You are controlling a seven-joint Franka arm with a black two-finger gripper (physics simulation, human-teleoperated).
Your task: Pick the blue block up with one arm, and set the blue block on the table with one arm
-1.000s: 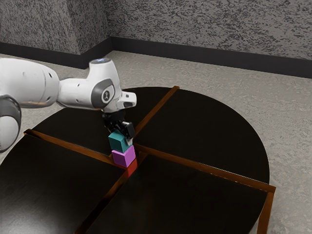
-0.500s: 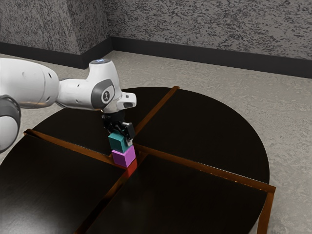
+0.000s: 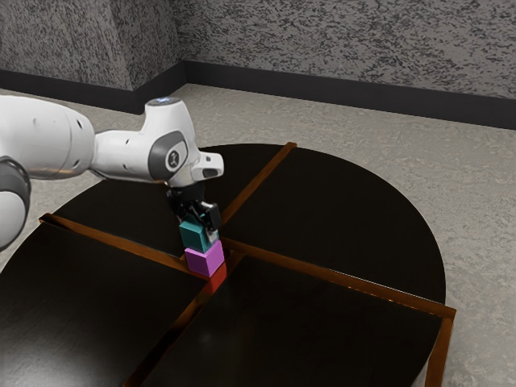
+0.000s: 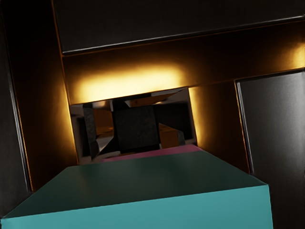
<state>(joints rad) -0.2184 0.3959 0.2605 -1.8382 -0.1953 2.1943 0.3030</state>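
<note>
- Counting in the exterior view, found two blocks, one blue block (image 3: pixel 193 235) and one pink block (image 3: pixel 204 260), over one round table (image 3: pixel 339 210).
- Saw the blue block at the pink block's 11 o'clock, apparently stacked on top.
- Had one gripper (image 3: pixel 206 218) at the blue block's 1 o'clock, right against it; could not tell whether clenched or released.
- Spotted one red patch (image 3: pixel 216 279) at the pink block's 5 o'clock.

Glossy dark tabletop (image 3: pixel 339 201), 2 matt blocks (image 3: pixel 193 235) (image 3: pixel 204 258).The black table (image 3: pixel 339 201) looks glossy, the teal block (image 3: pixel 193 235) matt.
</note>
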